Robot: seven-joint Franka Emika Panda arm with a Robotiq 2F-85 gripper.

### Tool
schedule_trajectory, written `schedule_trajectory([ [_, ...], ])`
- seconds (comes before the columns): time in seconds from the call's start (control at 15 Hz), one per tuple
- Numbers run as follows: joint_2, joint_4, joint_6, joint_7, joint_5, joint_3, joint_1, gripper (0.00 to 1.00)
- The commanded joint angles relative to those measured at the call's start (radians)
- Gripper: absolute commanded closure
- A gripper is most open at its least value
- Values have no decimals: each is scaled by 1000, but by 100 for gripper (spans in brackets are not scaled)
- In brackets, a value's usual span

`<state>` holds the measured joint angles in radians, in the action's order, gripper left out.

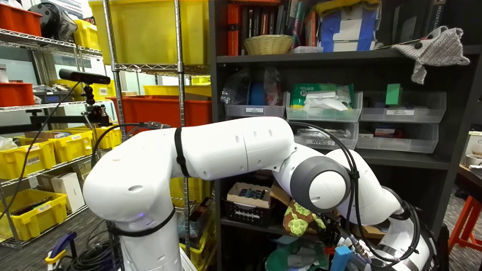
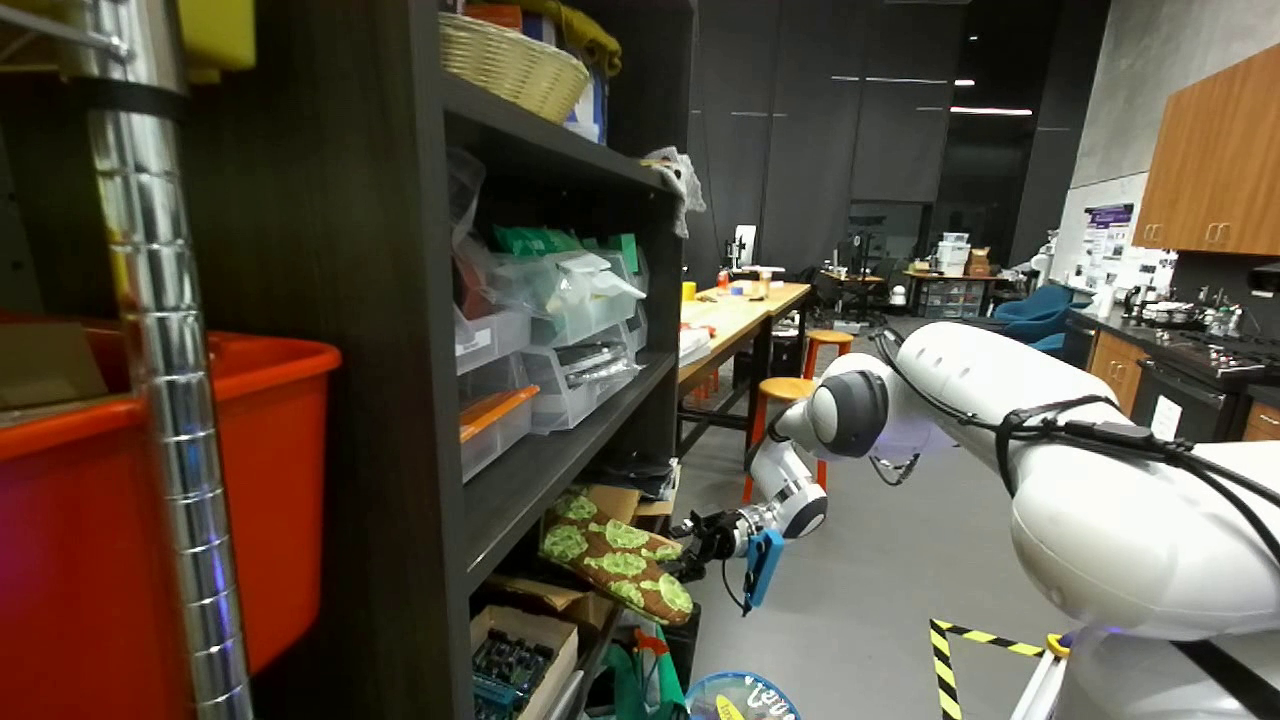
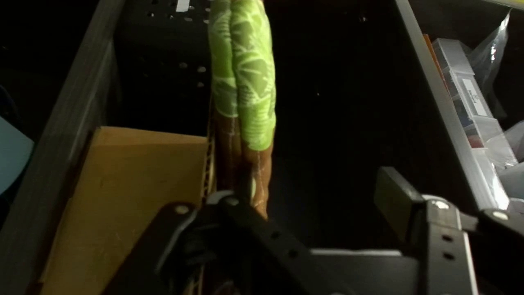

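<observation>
A brown oven mitt with green leaf-like prints (image 2: pixel 620 560) sticks out of the lower shelf, beside cardboard. It also shows in an exterior view (image 1: pixel 299 218), partly behind the arm, and edge-on in the wrist view (image 3: pixel 251 82). My black gripper (image 3: pixel 319 192) is open, with a wide dark gap between its fingers. In the wrist view its left finger overlaps the mitt's near brown end; I cannot tell if it is inside the mitt's opening. The right finger stands apart from the mitt. In an exterior view the gripper (image 2: pixel 690 545) is at the mitt's outer edge.
A cardboard box (image 3: pixel 135 196) lies left of the mitt in the wrist view. Dark shelf boards (image 3: pixel 446 106) run on both sides. Clear plastic bins (image 1: pixel 399 107) stand on the shelf above. A box of circuit boards (image 1: pixel 248 194) stands beside the mitt.
</observation>
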<state>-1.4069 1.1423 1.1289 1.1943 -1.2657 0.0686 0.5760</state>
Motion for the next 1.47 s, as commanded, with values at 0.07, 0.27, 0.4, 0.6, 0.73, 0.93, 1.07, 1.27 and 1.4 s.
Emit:
schedule_trajectory([
  [0.07, 51, 63, -6, 30, -5, -12, -10, 0],
  [0.27, 61, 84, -13, 44, -5, -19, -16, 0],
  [0.4, 72, 108, -8, 64, -5, -24, -22, 0],
  [0.6, 89, 148, -4, 103, 1, -27, -37, 0],
  [0.73, 102, 178, -1, 139, 5, -28, -51, 0],
  [0.93, 103, 192, -14, 169, -11, -13, -77, 0],
  [1.07, 103, 197, -26, 173, -10, -12, -82, 8],
  [1.27, 103, 195, -37, 190, -7, -2, -81, 6],
  [1.4, 105, 195, -36, 179, -12, 2, -81, 7],
])
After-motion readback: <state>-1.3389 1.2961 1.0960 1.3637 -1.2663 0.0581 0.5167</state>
